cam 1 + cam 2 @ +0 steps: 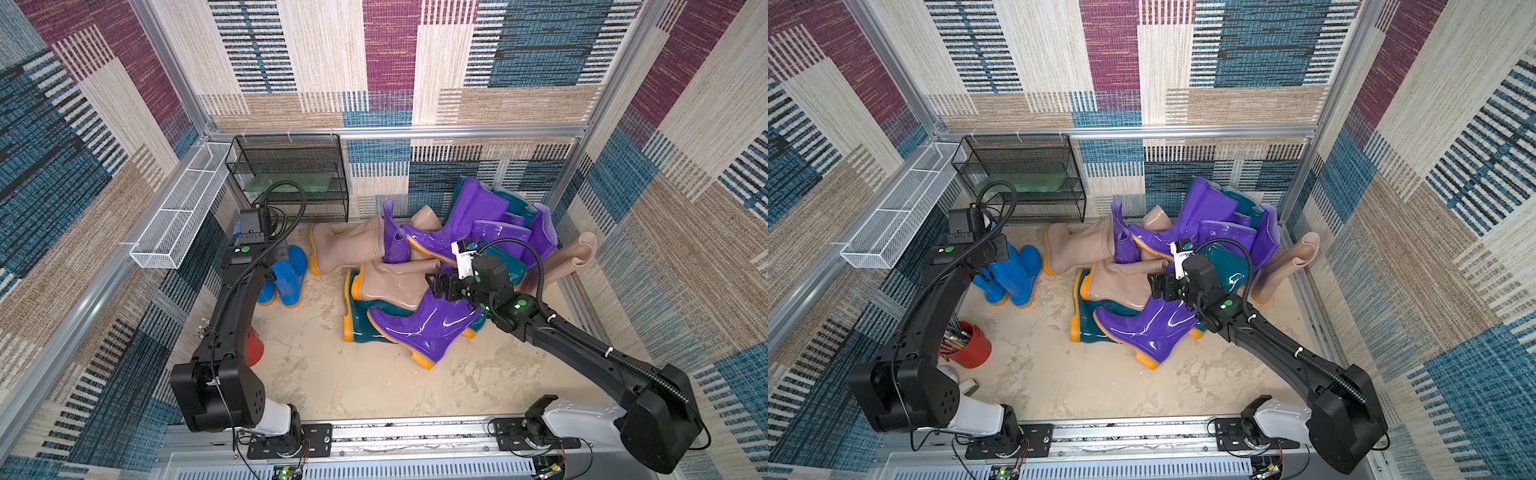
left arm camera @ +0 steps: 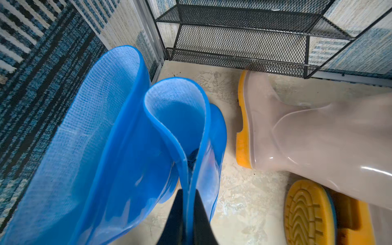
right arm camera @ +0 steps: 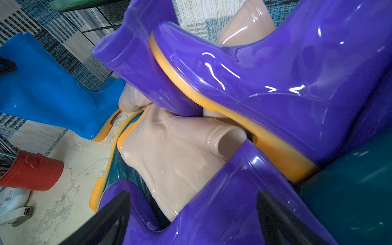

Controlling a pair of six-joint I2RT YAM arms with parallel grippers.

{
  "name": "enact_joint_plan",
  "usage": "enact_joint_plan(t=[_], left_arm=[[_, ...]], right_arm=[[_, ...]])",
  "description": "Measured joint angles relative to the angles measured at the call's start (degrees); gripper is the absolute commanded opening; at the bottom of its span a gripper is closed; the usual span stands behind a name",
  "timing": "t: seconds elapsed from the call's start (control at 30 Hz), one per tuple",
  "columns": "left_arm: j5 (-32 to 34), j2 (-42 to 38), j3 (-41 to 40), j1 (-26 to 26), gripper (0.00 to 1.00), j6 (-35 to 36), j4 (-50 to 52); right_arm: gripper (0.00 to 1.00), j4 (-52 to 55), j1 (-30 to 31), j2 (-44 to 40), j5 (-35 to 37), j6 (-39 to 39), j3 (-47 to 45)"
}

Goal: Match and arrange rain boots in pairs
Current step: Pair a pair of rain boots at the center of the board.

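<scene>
Black fingers of the left claw (image 2: 188,196) are clenched on the cuff of a blue boot (image 2: 176,110), pinching its rim flat. That boot stands upright on the worktop (image 1: 332,374), just beside a second blue boot (image 2: 84,127). The pair is by the left wall, in front of the black mesh rack (image 1: 291,166).

The right claw (image 3: 193,193) is released, with its fingers wide apart on either side of the cuff of a purple boot (image 1: 424,328). Whether they touch the cuff cannot be told. This purple boot lies on its side atop a beige boot (image 3: 174,152) and a teal boot (image 1: 361,328), all orange-soled and glossy.

Behind them, more purple boots (image 1: 478,208) and teal ones crowd the back right corner in a tangled heap. Another beige boot (image 1: 345,245) lies toppled in front of the rack, and a tall beige boot (image 1: 569,257) leans on the right wall. A red pot (image 1: 971,345) sits near the left arm.
</scene>
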State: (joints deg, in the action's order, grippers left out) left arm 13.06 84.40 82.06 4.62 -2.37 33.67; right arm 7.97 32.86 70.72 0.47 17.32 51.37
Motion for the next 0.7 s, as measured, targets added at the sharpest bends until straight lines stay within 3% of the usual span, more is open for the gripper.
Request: enact_joint_plan(t=[0.43,0.47,0.53,0.7], left_arm=[[0.50,3.34,2.82,0.33,0.02,0.63,-1.64],[0.52,3.34,2.91,0.35,0.12,0.66,-1.62],[0.50,3.37,3.26,0.35,0.18,0.68,-1.40],[0.42,3.91,4.42,0.33,0.45,0.66,-2.82]], right_arm=[[0.95,0.52,-0.09,-0.17,0.24,-1.11,1.09],[0.95,0.52,-0.09,-0.20,0.39,-1.16,1.25],[0.95,0.92,-0.09,-0.20,0.66,-1.38,1.64],[0.95,1.44,0.02,-0.44,1.09,-1.51,2.27]])
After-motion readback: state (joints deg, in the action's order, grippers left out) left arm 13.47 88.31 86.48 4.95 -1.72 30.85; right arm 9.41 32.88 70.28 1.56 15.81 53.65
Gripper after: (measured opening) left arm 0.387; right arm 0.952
